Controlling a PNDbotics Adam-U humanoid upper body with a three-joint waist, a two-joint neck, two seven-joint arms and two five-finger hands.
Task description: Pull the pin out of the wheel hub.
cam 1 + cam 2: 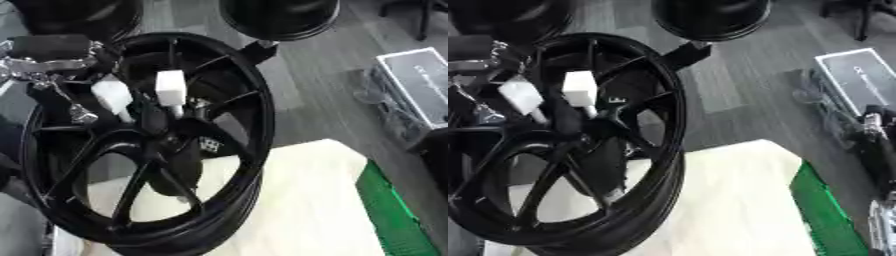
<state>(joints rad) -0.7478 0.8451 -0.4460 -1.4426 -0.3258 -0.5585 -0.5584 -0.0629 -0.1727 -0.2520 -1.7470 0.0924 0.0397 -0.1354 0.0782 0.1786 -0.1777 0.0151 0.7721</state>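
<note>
Two white block-headed pins are seen at the big glossy black spoked wheel (236,100), which is laid face up across the left half of the view. The black-and-silver left hand is brought in from ten o'clock, its fingers at the pin at about eleven o'clock of the dark wheel hub (166,130), the other pin standing apart toward twelve. A thin pale stem (178,111) is glimpsed under the nearer pin's white head, just above the hub centre; whether it is actually pinched cannot be told. The wheel's lower rim is rested against a cream-coloured flat surface (306,200) at five o'clock, edged by a green strip (389,215). At three o'clock in the right eye view, part of the right hand (878,145) is caught at the frame edge, its fingers unreadable.
</note>
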